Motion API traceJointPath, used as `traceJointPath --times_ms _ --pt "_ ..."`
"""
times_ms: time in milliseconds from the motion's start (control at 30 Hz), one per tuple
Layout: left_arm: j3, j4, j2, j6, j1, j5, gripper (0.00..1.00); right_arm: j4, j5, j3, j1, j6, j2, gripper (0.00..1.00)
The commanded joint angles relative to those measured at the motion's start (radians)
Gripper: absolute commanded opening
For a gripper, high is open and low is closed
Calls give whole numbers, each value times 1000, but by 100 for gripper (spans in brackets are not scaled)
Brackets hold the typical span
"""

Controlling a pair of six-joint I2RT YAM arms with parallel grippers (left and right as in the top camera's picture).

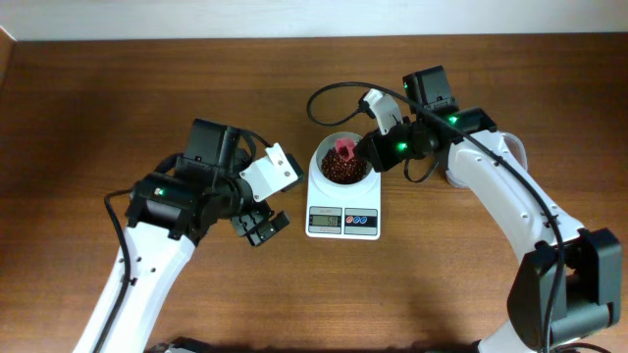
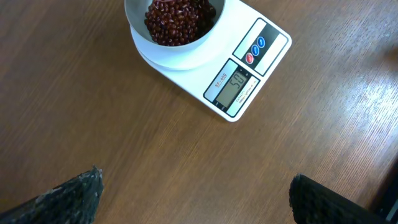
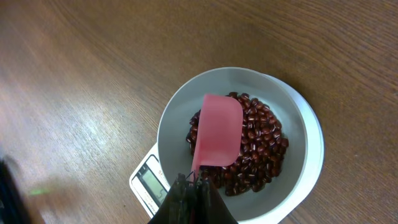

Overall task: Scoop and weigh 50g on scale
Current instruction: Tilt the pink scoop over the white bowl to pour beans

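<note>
Clamping pink scoop (image 3: 217, 132) in right tool (image 3: 194, 182) over beans (image 3: 262, 144) on the scale (image 2: 245, 71), with left tool (image 2: 196, 193) released. Risks skewing the reading by pressing the bowl (image 3: 180, 102).

Bright even light, soft shadows, mild glare

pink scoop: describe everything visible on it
The scoop is a pink, plastic-looking piece with a smooth, rounded-rectangular cup narrowing to a handle. The right claw is shut on that handle. It hangs over the white bowl, above the red-brown beans; no beans show on its visible face. Whether it touches the beans is unclear.
</note>
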Motion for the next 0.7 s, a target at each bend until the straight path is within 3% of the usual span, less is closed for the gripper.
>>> traceJointPath --times_ms 0,433,667 --pt "15 1 -10 16 4 11 99 3 -18 24 9 -11 -32 4" --pt "15 1 -10 16 4 11 99 3 -18 24 9 -5 -32 4" --pt "15 1 -10 16 4 11 99 4 -64 24 9 174 -32 4"
